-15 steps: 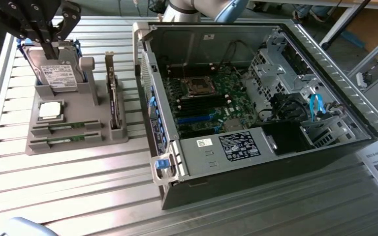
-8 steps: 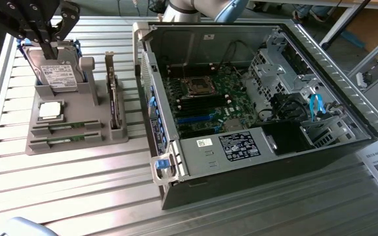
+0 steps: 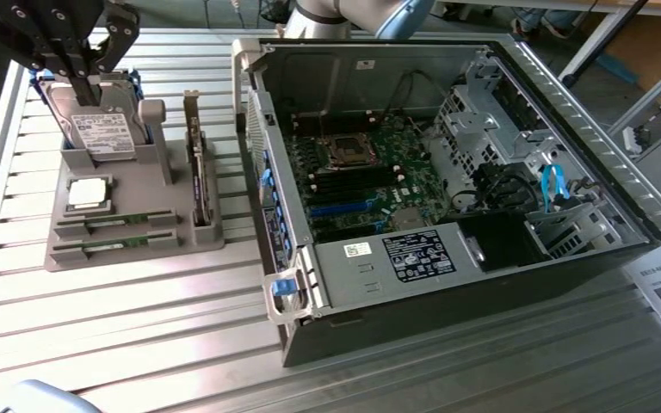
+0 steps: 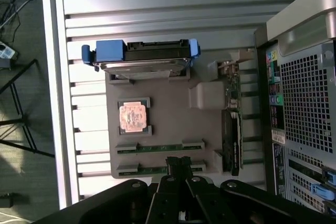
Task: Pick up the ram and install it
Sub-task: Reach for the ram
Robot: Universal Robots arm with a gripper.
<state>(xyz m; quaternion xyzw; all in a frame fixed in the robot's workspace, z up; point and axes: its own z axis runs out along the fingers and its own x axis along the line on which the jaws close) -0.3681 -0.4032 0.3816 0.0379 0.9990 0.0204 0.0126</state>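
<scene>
Hovering with pincer (image 3: 82, 86) shut, empty, above gray holder (image 3: 147, 202) on surface (image 3: 135, 327); approach stage, likely. Spotted ram (image 4: 149, 147) on edge in holder slot beside twin stick (image 4: 142, 170), untouched. Pick probably needed jaws parted, aligned along stick.

We saw two ram sticks, thin green boards with small dark chips. They sat parallel in the slots of the gray holder (image 3: 135, 196), toward nine o'clock in the exterior view. The first ram stick (image 3: 116, 222) lay at six o'clock from the processor (image 3: 87, 193). The second ram stick (image 3: 113, 247) lay just beside it, again toward six o'clock.
</scene>
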